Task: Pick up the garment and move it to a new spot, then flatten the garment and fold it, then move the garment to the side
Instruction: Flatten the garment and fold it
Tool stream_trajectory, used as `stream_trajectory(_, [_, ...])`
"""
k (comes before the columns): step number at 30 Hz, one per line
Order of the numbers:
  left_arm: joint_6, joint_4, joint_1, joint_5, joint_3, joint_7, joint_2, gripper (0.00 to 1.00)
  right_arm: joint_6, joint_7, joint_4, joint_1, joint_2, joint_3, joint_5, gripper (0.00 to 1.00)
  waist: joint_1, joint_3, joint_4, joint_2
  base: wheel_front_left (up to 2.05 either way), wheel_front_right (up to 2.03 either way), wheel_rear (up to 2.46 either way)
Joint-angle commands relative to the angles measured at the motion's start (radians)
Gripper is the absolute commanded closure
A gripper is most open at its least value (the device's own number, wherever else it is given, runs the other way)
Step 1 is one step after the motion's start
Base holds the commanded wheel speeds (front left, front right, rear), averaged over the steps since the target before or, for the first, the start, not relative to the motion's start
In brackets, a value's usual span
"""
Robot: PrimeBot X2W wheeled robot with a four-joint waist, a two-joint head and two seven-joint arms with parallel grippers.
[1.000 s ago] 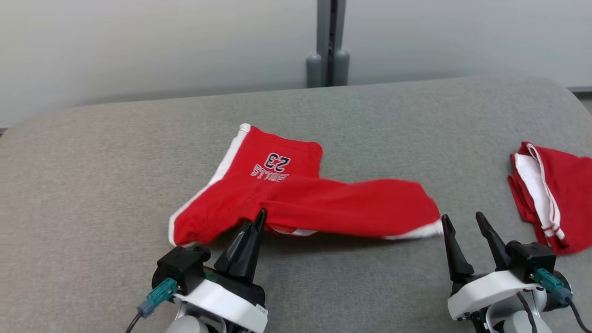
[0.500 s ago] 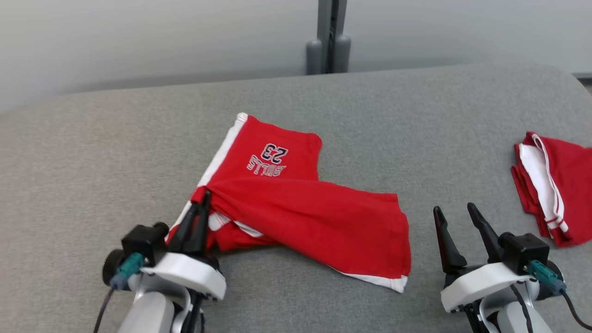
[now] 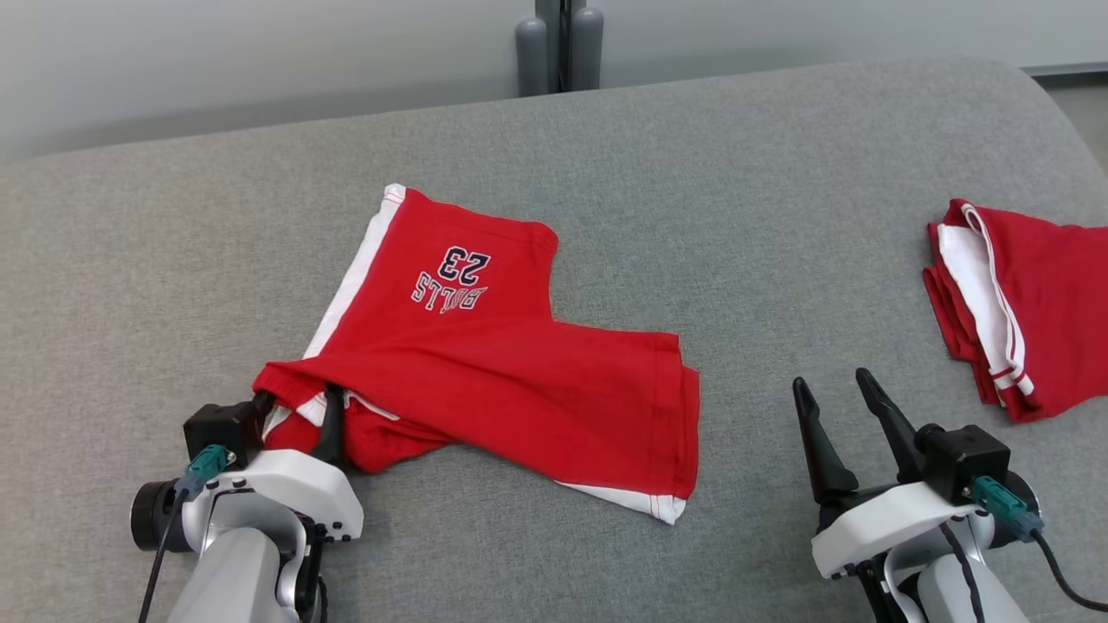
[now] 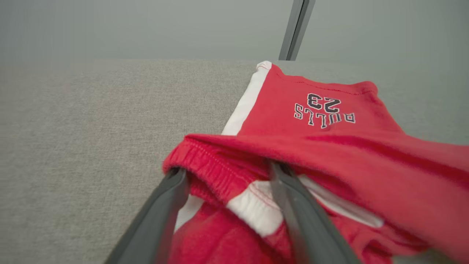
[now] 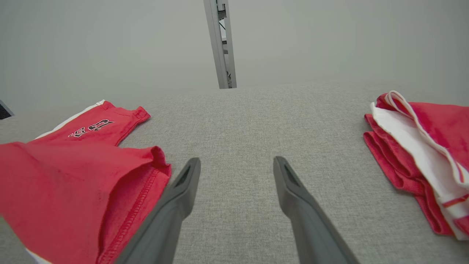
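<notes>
The garment (image 3: 485, 363) is a pair of red shorts with white side stripes and a "BULLS 23" print, lying on the grey table (image 3: 173, 225). One leg is folded across to the right. My left gripper (image 3: 297, 407) is at the garment's near-left corner, open, with the elastic waistband (image 4: 216, 172) lying loose between its spread fingers (image 4: 161, 209). The right-hand finger's tip is tucked under the fold. My right gripper (image 3: 829, 382) stands open over bare table to the right of the garment (image 5: 73, 176), touching nothing. In its own view the right gripper (image 5: 237, 161) has nothing between its fingers.
A second red and white garment (image 3: 1013, 303) lies folded at the table's right side (image 5: 421, 146). A grey post (image 3: 560, 43) stands behind the table's far edge. Bare table lies between the two garments and to the left of the shorts.
My left gripper pulled the waistband corner to the left and nearer, then opened and let it go. The head camera has shifted. The right gripper has stayed open.
</notes>
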Motion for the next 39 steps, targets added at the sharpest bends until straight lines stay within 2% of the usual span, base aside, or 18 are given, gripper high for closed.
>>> stream_trajectory(1, [0.008, -0.012, -0.003, 0.006, 0.014, 0.0, 0.001, 0.0, 0.0, 0.001, 0.001, -0.002, -0.006, 0.001, -0.004, 0.0, 0.0, -0.011, 0.007, 0.0, 0.0, 0.0, 0.0])
stream_trajectory(4, [0.01, -0.061, 0.044, 0.018, 0.037, 0.0, -0.005, 0.0, 0.0, 0.001, 0.006, 0.01, -0.006, 0.023, 0.0, 0.0, 0.0, -0.031, 0.019, 0.0, 0.0, 0.0, 0.0])
stream_trajectory(8, [-0.008, -0.121, 0.116, 0.02, 0.062, 0.0, -0.013, 0.0, 0.0, 0.001, 0.019, 0.028, -0.006, 0.052, 0.01, 0.0, 0.0, -0.065, 0.035, 0.0, 0.0, 0.0, 0.0])
stream_trajectory(15, [-0.026, -0.15, 0.216, 0.006, 0.068, 0.0, -0.023, 0.0, 0.0, 0.001, 0.035, 0.049, -0.006, 0.108, 0.031, 0.0, 0.0, -0.105, 0.055, 0.0, 0.0, 0.0, 0.0])
stream_trajectory(27, [-0.001, -0.235, 0.266, -0.037, -0.022, 0.0, -0.023, 0.0, 0.0, 0.001, 0.162, 0.041, -0.006, 0.255, 0.068, 0.0, 0.0, -0.098, 0.145, 0.0, 0.0, 0.0, 0.0])
stream_trajectory(39, [0.009, -0.261, 0.262, -0.048, -0.039, 0.0, -0.023, 0.0, 0.0, 0.001, 0.225, -0.015, -0.006, 0.247, 0.062, 0.0, 0.0, -0.064, 0.181, 0.0, 0.0, 0.0, 0.0])
